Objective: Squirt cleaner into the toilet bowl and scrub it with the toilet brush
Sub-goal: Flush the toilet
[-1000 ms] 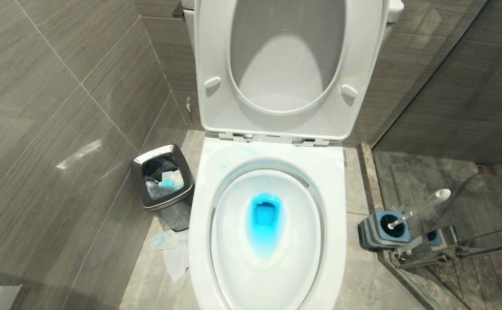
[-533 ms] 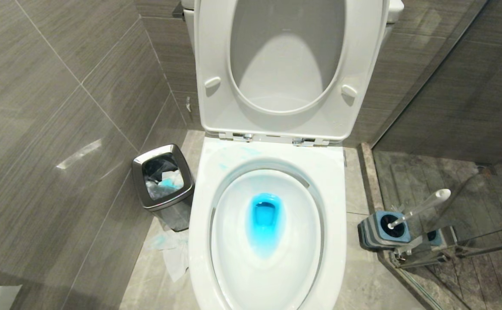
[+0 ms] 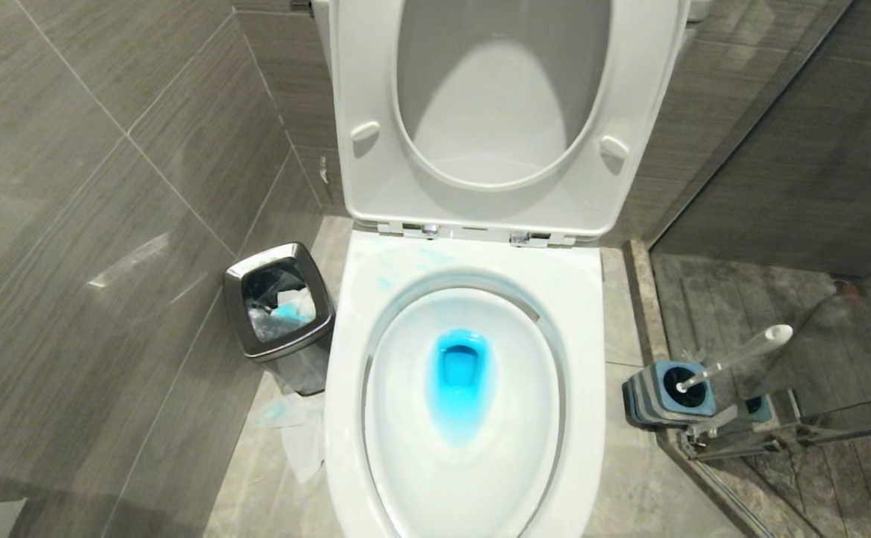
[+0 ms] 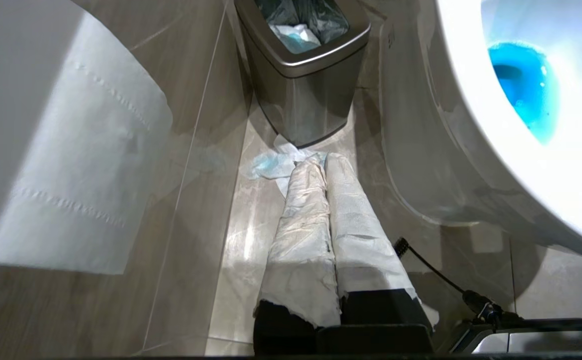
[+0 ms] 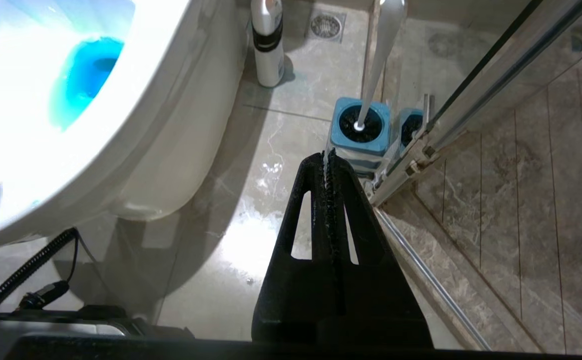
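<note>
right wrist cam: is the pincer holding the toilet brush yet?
No. The right pincer is shut on nothing, and the toilet brush stands in its holder beyond it.

One toilet bowl (image 3: 592, 373) is seen, with one pool of blue cleaner (image 3: 459, 381) in it. One toilet brush (image 3: 738, 357) is counted, set in one holder (image 3: 659, 400). One steel bin (image 3: 279, 310) is seen beside the bowl, and one bottle (image 5: 267, 42) on the floor. Two grippers are counted: the left gripper (image 4: 324, 162) and the right gripper (image 5: 326, 159).
</note>
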